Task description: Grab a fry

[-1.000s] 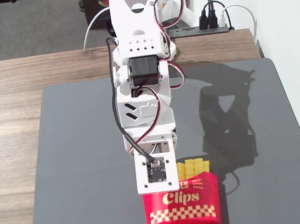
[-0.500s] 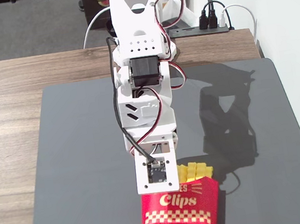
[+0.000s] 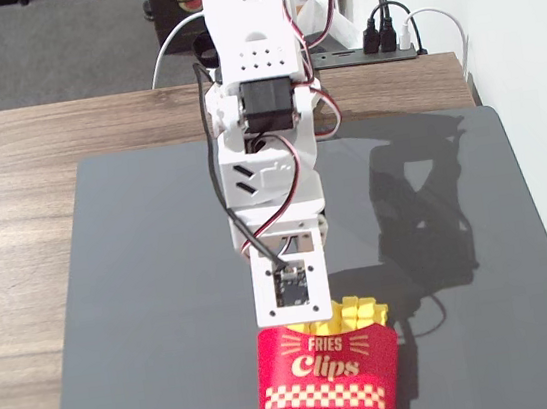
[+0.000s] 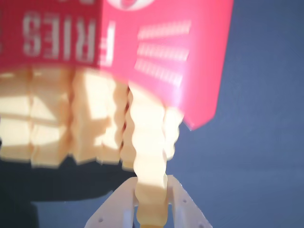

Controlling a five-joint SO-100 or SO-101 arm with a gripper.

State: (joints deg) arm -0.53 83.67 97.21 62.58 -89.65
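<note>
Looking from the left of the fixed view across to the right, I see a wooden table (image 3: 14, 228), a dark mat (image 3: 143, 282) laid on it, one white arm (image 3: 260, 115) reaching down the middle, and a power strip (image 3: 389, 46) at the back by the wall. One red carton (image 3: 327, 377) stands on the mat near the front edge, directly under the arm's tip, with yellow fries (image 3: 360, 311) poking out of its top.

At the wrist view, the carton (image 4: 156, 52) fills the upper left, and the fries spill out below it in a row. I count roughly five or six, though blur makes the exact number unsure. One fry (image 4: 149, 142) juts further than the rest, its long axis running straight down the picture toward the camera, so it lies in line with the gripper's reach. Its near end sits between the two white fingers (image 4: 183, 204) of the gripper (image 4: 151, 209). The fingers stand close against the fry on both sides and appear clamped on it, though the blur leaves the contact a little uncertain.

My guess is that drawing back along that same axis would slide the fry out of the carton.
</note>
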